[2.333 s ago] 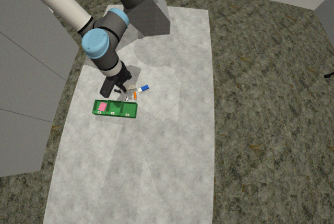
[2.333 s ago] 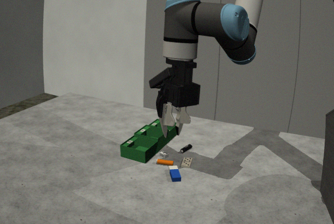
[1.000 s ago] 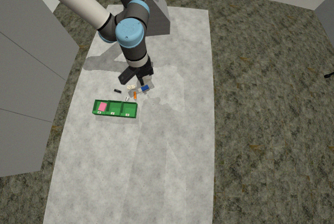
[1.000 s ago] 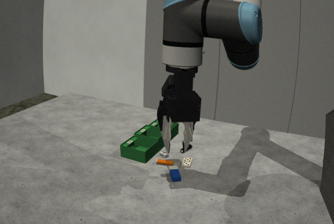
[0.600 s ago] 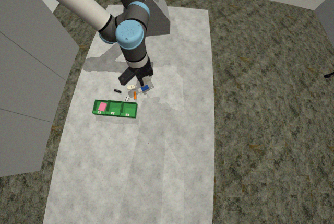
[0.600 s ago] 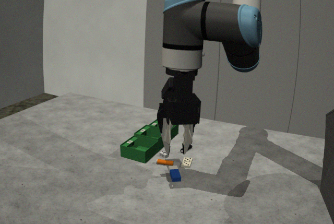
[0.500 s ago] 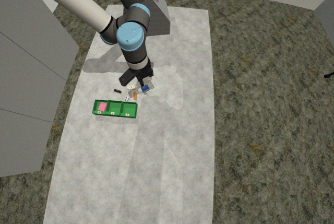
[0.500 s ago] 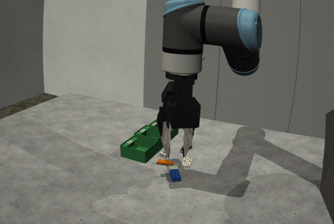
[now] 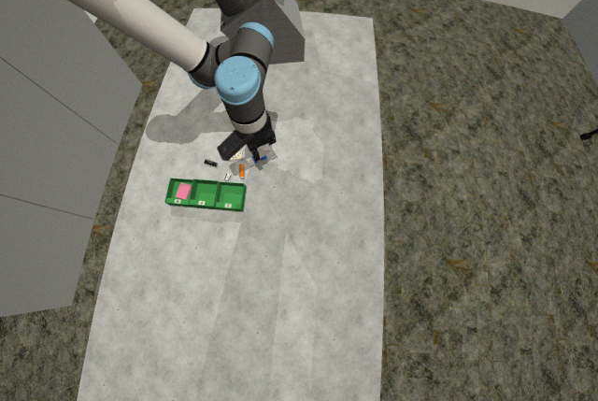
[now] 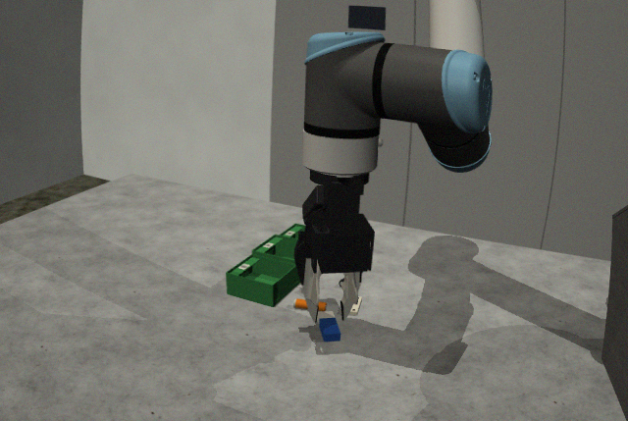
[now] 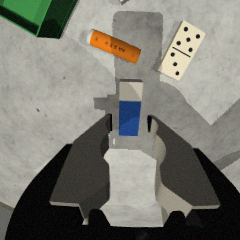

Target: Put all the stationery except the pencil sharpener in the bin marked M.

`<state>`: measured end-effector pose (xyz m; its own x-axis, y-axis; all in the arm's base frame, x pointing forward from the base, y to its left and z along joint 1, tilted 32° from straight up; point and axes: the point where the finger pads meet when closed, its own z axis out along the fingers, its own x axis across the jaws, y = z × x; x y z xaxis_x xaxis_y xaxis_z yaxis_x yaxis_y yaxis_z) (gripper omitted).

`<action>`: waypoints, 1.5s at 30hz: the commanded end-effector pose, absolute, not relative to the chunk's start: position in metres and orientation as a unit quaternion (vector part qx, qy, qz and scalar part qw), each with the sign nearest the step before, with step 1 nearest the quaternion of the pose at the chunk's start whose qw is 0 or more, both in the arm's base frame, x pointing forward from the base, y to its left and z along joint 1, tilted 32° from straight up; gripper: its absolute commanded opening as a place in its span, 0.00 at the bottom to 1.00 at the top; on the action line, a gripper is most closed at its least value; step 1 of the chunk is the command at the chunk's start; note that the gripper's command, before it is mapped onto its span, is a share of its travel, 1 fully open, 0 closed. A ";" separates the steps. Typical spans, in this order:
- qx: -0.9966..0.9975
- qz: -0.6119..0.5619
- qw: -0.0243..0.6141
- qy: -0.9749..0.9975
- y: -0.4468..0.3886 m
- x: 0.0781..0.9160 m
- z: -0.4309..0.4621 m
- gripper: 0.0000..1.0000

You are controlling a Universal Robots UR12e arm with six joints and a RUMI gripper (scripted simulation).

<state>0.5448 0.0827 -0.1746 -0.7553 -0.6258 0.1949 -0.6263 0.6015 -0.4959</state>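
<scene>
A blue and white eraser lies flat on the table, also seen in the exterior view and the overhead view. My gripper is lowered over it, partly open. One finger stands on each side of the eraser's near end, with small gaps, so it is not clamped. An orange marker lies just beyond the eraser. The row of three green bins stands upright to the front left. Its labels are too small to read. A pink item lies in the left bin.
A white domino lies beside the marker. A small black item and a small white item lie near the bins. The robot base stands at the far end of the mat.
</scene>
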 end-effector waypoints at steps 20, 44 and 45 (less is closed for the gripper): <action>0.350 0.277 0.000 -0.895 0.075 0.548 -0.188 0.23; 0.350 0.277 0.000 -0.895 0.075 0.548 -0.188 0.00; 0.350 0.277 0.000 -0.895 0.075 0.548 -0.188 0.00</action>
